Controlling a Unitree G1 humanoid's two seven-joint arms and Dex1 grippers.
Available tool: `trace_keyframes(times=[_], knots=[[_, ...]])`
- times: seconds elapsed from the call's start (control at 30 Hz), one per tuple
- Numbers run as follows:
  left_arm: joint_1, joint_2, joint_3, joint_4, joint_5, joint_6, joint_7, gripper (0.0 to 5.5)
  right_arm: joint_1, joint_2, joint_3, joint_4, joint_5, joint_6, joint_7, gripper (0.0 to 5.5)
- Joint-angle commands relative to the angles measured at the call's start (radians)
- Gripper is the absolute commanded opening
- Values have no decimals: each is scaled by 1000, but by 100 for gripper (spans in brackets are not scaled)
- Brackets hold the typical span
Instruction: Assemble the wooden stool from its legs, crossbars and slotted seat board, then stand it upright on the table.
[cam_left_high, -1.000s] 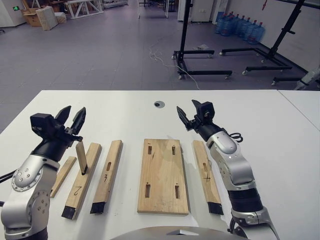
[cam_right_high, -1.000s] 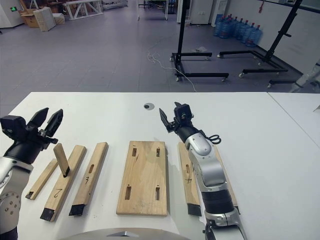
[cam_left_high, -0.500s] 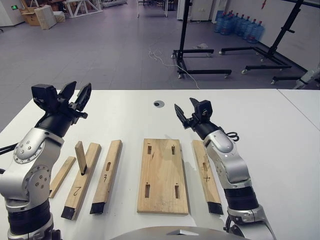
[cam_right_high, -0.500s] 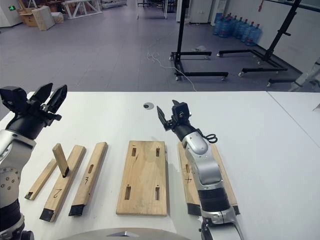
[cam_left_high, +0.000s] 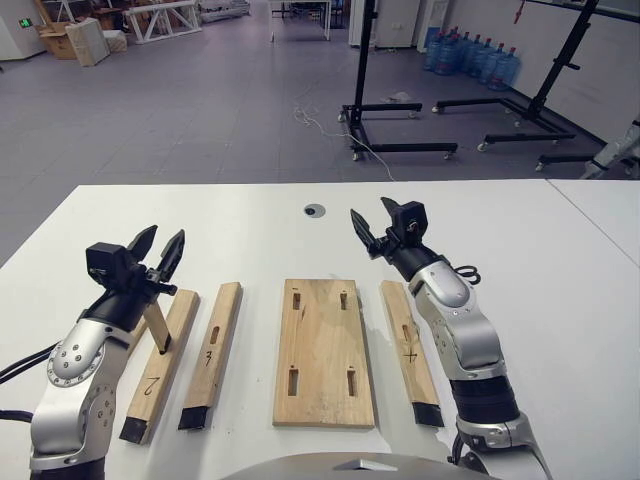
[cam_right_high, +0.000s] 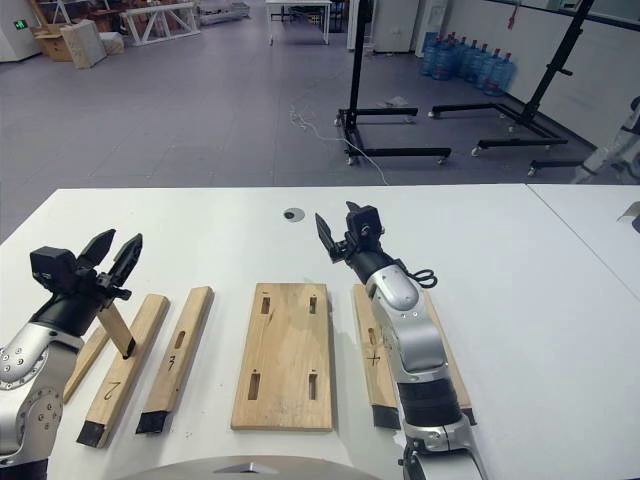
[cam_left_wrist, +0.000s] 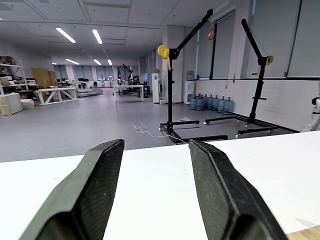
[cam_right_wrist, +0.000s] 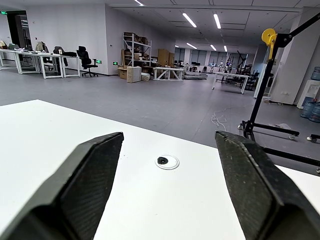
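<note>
The slotted seat board (cam_left_high: 325, 350) lies flat mid-table. To its left lie two legs, marked 3 (cam_left_high: 212, 352) and 2 (cam_left_high: 158, 372). A short crossbar (cam_left_high: 157, 328) stands tilted in the slot of leg 2. My left gripper (cam_left_high: 165, 236) hangs open just above and behind that crossbar's top, holding nothing; the left wrist view has its fingers (cam_left_wrist: 95, 190) spread over bare table. Another crossbar (cam_right_high: 82, 358) lies at the far left. Right of the board lie a leg marked with a cross (cam_left_high: 410, 350) and one more leg (cam_right_high: 452, 365). My right gripper (cam_left_high: 368, 210) is open above the table beyond them.
A round grommet (cam_left_high: 315, 211) sits in the white table (cam_left_high: 230, 230) toward its far edge. A second table (cam_left_high: 610, 215) adjoins on the right. Black wheeled stands (cam_left_high: 400, 130) are on the floor beyond.
The left gripper, raised and back half a second ago, has come down to the standing crossbar again, still open. The right arm has hardly moved.
</note>
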Motion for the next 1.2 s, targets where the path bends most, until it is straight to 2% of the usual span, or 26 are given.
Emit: trace_keyframes(times=[0.03,0.27,0.57,1.2], knots=[[151,-45,-61,181,53,126,10,236,-28,-2,-8,-3,11,23,6,335],[144,-57,-79,65,36,137,50,236,-24,-10,-11,-12,12,30,11,335],[13,-1,16,-160,-94,271,124,236,-25,-8,-18,-15,10,32,8,335],[-134,30,94,-210,-165,388,128,236,-10,10,1,-15,5,16,-7,335]])
